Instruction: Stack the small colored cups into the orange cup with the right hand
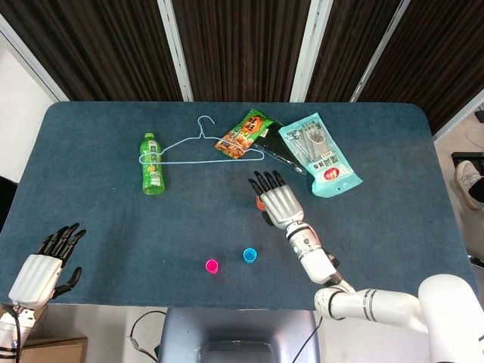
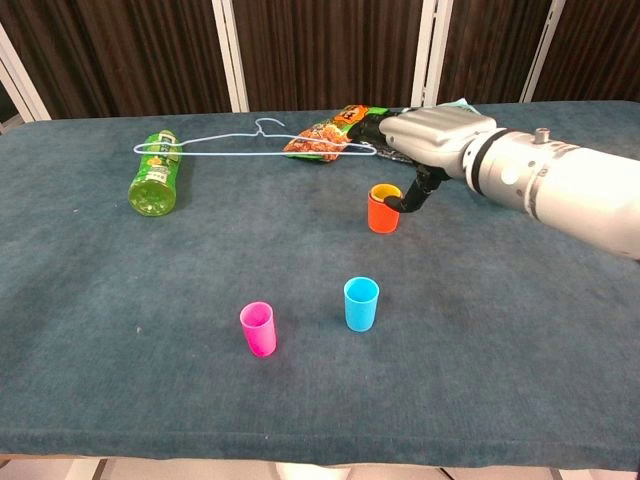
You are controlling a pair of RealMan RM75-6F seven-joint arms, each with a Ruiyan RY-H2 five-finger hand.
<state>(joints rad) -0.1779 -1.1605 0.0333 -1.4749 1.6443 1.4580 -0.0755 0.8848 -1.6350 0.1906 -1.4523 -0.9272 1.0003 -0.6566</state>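
The orange cup (image 2: 383, 215) stands mid-table with a yellow cup (image 2: 385, 191) nested in it, only the yellow rim showing. My right hand (image 2: 430, 135) hovers just over and behind it, fingers stretched out, thumb close to the cup's right side. In the head view the right hand (image 1: 278, 200) covers most of the orange cup (image 1: 260, 203). A blue cup (image 2: 361, 303) and a pink cup (image 2: 258, 329) stand upright nearer the front edge. My left hand (image 1: 45, 265) rests empty off the table's front left corner, fingers spread.
A green bottle (image 1: 152, 164) lies at the back left with a light blue wire hanger (image 1: 198, 144) beside it. A snack bag (image 1: 244, 134) and a teal packet (image 1: 319, 153) lie behind the right hand.
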